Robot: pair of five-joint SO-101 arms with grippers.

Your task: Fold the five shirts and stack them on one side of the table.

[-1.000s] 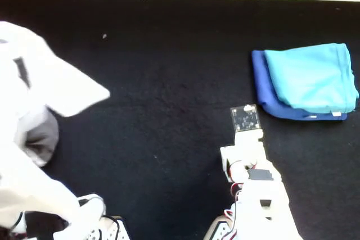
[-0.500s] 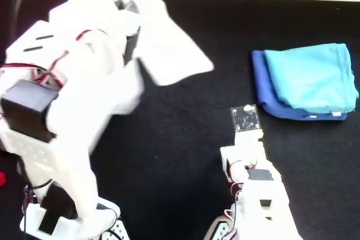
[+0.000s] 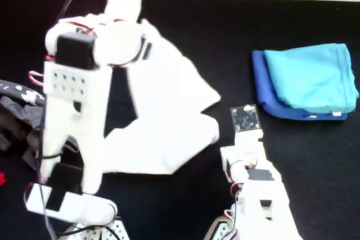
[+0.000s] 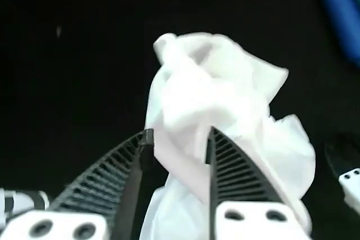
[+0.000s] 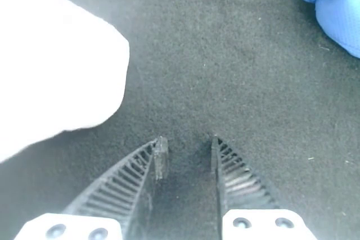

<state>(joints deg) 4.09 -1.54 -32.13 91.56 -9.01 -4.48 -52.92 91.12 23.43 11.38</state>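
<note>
White shirt (image 3: 169, 119) just released from the left gripper (image 4: 177, 139), its lower part draped on the middle of the table (image 3: 225, 37). Right gripper (image 5: 185, 145) spread, just above the black top. Two blue shirts (image 3: 306, 80) stacked far right.

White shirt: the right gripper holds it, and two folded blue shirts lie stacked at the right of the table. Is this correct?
No: the left gripper has let go of the white shirt, as the left wrist view shows; the right gripper is open and empty. The two folded blue shirts lie stacked at the right.
</note>
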